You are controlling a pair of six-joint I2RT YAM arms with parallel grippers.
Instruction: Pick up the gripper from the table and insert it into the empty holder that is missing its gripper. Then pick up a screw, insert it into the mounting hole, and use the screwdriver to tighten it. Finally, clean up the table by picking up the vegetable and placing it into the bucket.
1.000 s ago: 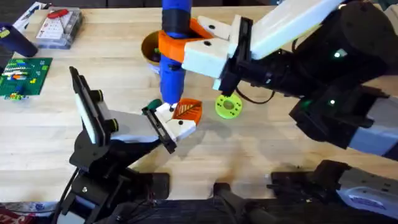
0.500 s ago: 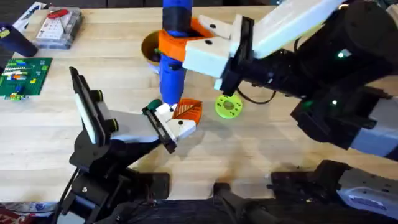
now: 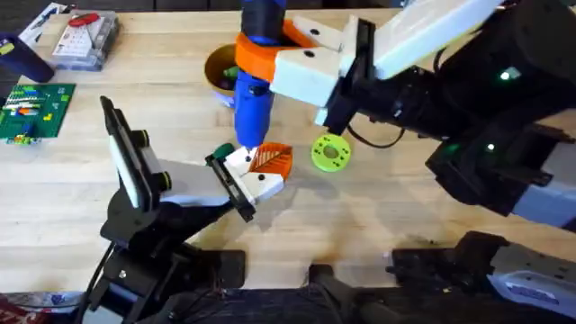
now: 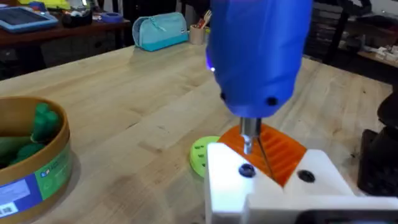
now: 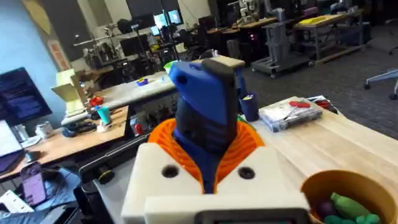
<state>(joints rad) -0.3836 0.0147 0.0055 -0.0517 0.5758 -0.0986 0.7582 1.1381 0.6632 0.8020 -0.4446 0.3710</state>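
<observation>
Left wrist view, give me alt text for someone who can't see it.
A blue screwdriver points straight down, its thin metal bit over a screw in the white holder, with the orange gripper seated behind. A lime-green ring disc lies on the wooden table; the tan bucket holds green vegetables.

The screwdriver (image 3: 253, 85) is blue and pen-shaped, held upright with its thin metal bit (image 4: 250, 134) pointing down at a dark screw (image 4: 246, 170) on the holder's (image 3: 256, 180) white top face. That holder is a white blocky mount with a black clamp bar, and the orange ribbed gripper (image 3: 272, 160) sits in it, just under the screwdriver's tip. The round tan bucket (image 4: 32, 160) with a green band stands on the wooden table (image 3: 378, 207) well to the left of the screwdriver, with green vegetables (image 4: 38, 129) lying inside it.
</observation>
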